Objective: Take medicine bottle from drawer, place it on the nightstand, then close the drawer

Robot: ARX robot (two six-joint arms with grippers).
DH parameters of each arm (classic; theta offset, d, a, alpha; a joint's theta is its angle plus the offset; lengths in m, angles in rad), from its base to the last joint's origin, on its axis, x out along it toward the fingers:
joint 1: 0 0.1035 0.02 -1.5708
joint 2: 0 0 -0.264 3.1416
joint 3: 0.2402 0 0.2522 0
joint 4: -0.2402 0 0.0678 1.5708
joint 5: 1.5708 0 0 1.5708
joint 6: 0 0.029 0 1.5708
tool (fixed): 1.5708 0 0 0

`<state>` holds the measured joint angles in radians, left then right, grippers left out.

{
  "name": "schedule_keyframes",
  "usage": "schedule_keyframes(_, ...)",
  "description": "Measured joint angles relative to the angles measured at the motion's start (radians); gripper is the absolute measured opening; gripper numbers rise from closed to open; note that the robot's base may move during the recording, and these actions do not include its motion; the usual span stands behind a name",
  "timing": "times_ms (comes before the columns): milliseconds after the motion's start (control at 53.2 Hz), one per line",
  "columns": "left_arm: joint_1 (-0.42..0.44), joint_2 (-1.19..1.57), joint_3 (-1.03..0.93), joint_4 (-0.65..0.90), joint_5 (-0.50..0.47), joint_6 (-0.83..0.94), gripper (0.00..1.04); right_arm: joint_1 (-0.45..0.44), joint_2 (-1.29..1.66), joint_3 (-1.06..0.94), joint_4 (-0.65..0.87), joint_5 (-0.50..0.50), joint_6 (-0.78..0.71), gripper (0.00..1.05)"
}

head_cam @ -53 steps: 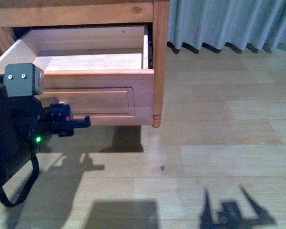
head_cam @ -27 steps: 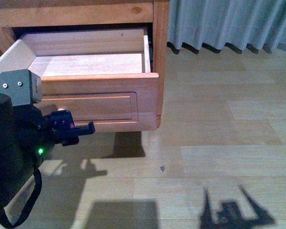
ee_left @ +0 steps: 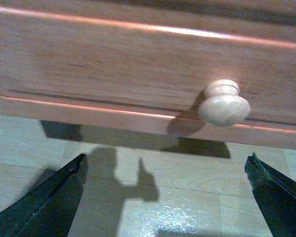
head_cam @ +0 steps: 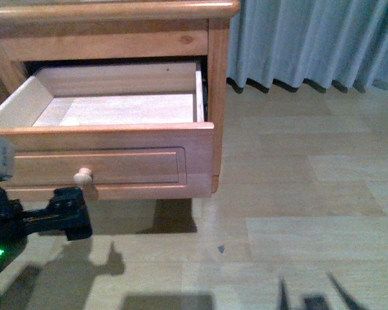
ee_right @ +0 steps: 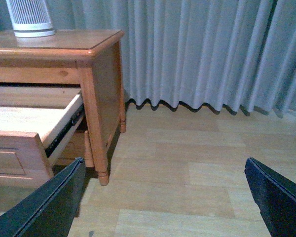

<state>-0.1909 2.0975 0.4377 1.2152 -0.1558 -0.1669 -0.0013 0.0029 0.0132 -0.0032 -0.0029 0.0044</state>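
Note:
The nightstand [head_cam: 216, 77] stands at the upper left with its drawer [head_cam: 129, 158] pulled far out. The part of the drawer's floor that shows is bare pale wood; the strip behind the front panel is hidden. The medicine bottle is out of view in every frame. My left gripper [head_cam: 70, 219] hangs open just below and in front of the round knob [head_cam: 83, 175], apart from it. In the left wrist view the knob [ee_left: 223, 102] sits above the gap of the left gripper [ee_left: 166, 158]. My right gripper [ee_right: 165, 163] is open over bare floor, right of the nightstand [ee_right: 96, 84].
A white ribbed appliance [ee_right: 30, 17] stands on the nightstand's top. A grey curtain [head_cam: 317, 39] hangs behind, down to the wooden floor [head_cam: 297, 194]. The nightstand's turned foot [ee_right: 103, 177] is near the right gripper's left finger.
The drawer has come further out. My left gripper has come off the knob and dropped back toward the lower left, leaving the knob in the open. The view has tilted up.

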Motion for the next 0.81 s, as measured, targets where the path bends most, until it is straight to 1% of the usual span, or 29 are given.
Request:
schedule_keyframes(75,0.028,-0.087,-0.033,-0.052,0.018,0.022,0.98,0.000,0.000,0.000,0.000,0.000,0.000,0.98)
schedule_keyframes(188,0.074,-0.266,-0.084,-0.195,0.082,0.047,0.98,0.000,0.000,0.000,0.000,0.000,0.000,0.98)
schedule_keyframes(244,0.093,-0.372,-0.101,-0.286,0.121,0.052,0.98,0.000,0.000,0.000,0.000,0.000,0.000,0.98)
schedule_keyframes(507,0.154,-1.016,-0.084,-0.818,0.340,0.050,0.98,0.000,0.000,0.000,0.000,0.000,0.000,0.98)
schedule_keyframes(526,0.158,-1.041,-0.083,-0.829,0.338,0.052,0.98,0.000,0.000,0.000,0.000,0.000,0.000,0.98)
schedule_keyframes(582,0.175,-1.184,-0.101,-0.790,0.237,0.091,0.88,0.000,0.000,0.000,0.000,0.000,0.000,0.98)
schedule_keyframes(601,0.176,-1.209,-0.105,-0.788,0.228,0.097,0.86,0.000,0.000,0.000,0.000,0.000,0.000,0.98)
schedule_keyframes(639,0.184,-1.294,-0.120,-0.780,0.170,0.116,0.79,0.000,0.000,0.000,0.000,0.000,0.000,0.98)
schedule_keyframes(658,0.187,-1.313,-0.124,-0.778,0.163,0.118,0.77,0.000,0.000,0.000,0.000,0.000,0.000,0.98)
schedule_keyframes(714,0.189,-1.394,-0.152,-0.768,0.155,0.132,0.67,0.000,0.000,0.000,0.000,0.000,0.000,0.98)
schedule_keyframes(808,0.189,-1.430,-0.210,-0.768,0.156,0.145,0.51,0.000,0.000,0.000,0.000,0.000,0.000,0.98)
